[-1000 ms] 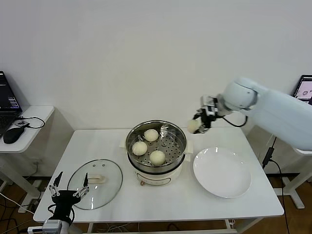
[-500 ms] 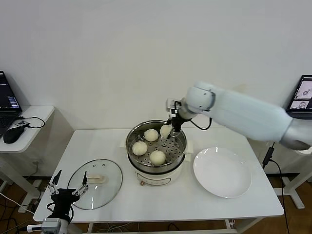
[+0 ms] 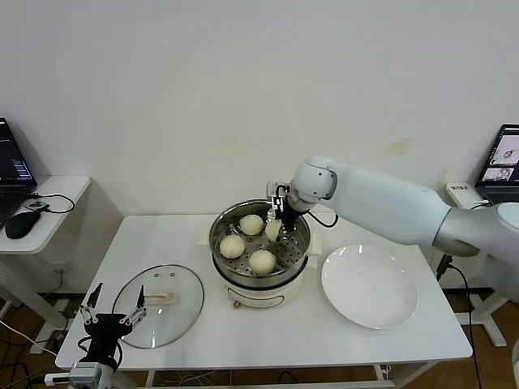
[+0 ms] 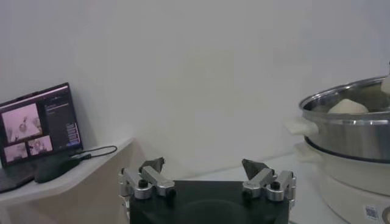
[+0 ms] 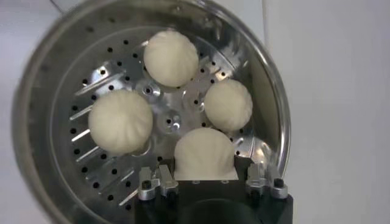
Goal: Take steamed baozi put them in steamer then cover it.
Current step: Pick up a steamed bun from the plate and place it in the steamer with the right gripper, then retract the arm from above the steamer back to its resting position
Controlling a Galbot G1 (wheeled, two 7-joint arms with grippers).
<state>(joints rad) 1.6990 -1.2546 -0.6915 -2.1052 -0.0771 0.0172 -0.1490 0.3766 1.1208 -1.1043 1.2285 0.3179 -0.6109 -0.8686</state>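
Baozi [image 3: 274, 230] pinched in right gripper [image 3: 276, 228] inside steamer, over right part of tray; three more on tray. Cover [image 3: 159, 305] flat on table, left gripper [image 3: 113, 318] beside it, spread. Right wrist: held baozi [image 5: 204, 153] clamped between jaws, above perforated tray.

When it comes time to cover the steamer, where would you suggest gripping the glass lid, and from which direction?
Grip the lid by its cream bar handle, coming straight down from above. It lies flat on the table, handle up; that raised bar is likely the only graspable part, and the open left gripper hovers beside it.
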